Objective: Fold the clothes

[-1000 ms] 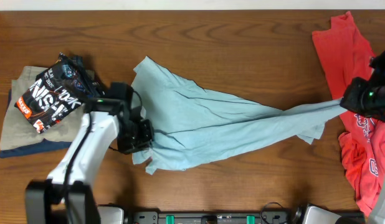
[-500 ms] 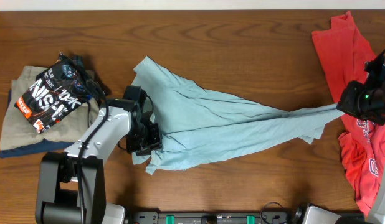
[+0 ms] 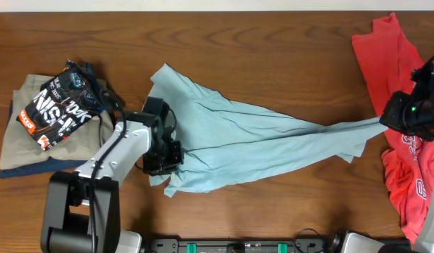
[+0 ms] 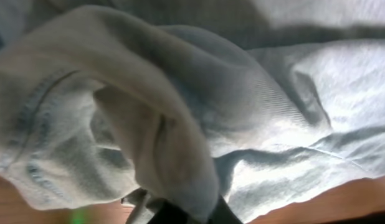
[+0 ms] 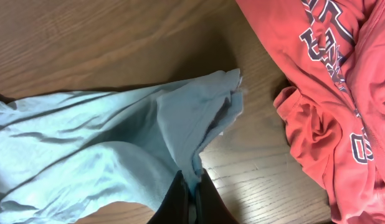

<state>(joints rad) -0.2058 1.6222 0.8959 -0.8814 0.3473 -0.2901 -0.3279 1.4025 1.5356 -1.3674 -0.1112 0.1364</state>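
The clothes, one pale blue-grey T-shirt (image 3: pixel 231 140), lie stretched in a long crumpled band across the wooden table. My left gripper (image 3: pixel 168 158) sits at the shirt's left edge, shut with bunched fabric (image 4: pixel 273 93) draped over its dark fingers (image 4: pixel 180 214). In the left wrist view most of those jaws are hidden by cloth. At the far right, my right gripper (image 3: pixel 387 119) is shut on the shirt's narrow end. In the right wrist view the blue cloth (image 5: pixel 118 137) is pinched between the black fingers of the right gripper (image 5: pixel 192 199) and pulled taut.
A red T-shirt (image 3: pixel 389 56) with white lettering (image 5: pixel 329 81) lies crumpled under and beside the right arm. At the left, a black printed plastic bag rests on a folded khaki and navy pile (image 3: pixel 20 151). Bare wood shows along the table's far side.
The left arm shifted slightly to the right and farther onto the shirt's left edge, its jaws staying shut. The right gripper stayed almost still, keeping its hold.
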